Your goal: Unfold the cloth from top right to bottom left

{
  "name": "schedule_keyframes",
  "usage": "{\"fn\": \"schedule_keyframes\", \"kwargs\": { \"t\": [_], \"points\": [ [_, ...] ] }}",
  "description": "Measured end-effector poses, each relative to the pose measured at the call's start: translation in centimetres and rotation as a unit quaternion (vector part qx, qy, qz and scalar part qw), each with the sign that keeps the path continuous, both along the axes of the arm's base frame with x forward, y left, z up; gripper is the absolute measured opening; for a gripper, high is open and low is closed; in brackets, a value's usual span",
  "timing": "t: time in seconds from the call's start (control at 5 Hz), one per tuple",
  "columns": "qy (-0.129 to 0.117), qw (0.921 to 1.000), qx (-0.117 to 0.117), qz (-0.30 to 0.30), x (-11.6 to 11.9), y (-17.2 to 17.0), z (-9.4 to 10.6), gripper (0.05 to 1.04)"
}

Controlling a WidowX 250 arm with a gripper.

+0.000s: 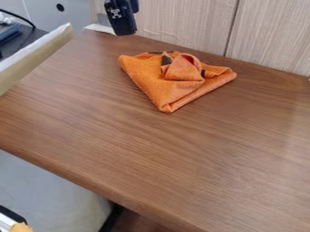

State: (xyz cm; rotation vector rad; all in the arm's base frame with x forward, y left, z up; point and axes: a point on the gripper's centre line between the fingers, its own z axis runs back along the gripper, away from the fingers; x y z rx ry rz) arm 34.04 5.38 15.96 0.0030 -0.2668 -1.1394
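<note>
Wood-grained tabletop (181, 158) bears folded orange cloth (154, 86); pale panelling (187, 27) behind. Whether my jaws are clenched, I cannot tell.

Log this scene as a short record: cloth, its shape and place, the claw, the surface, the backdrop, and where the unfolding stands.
cloth: orange cloth with a few dark patches
shape: folded, roughly triangular, one point toward the picture's bottom, a bunched flap raised near the middle
place: upper middle of the picture, on the table
claw: black claw at the top edge, up and left of the cloth, apart from it
surface: brown wood-grain table
backdrop: pale wood-grain panels behind the table
unfolding: not done
</note>
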Motion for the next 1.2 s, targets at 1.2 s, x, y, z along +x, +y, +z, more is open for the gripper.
{"fn": "schedule_keyframes", "kwargs": {
  "t": [1.2],
  "points": [
    [0.05, 0.9979, -0.005, -0.04, 3.7, -4.0, -9.4, 0.949]
  ]
}}
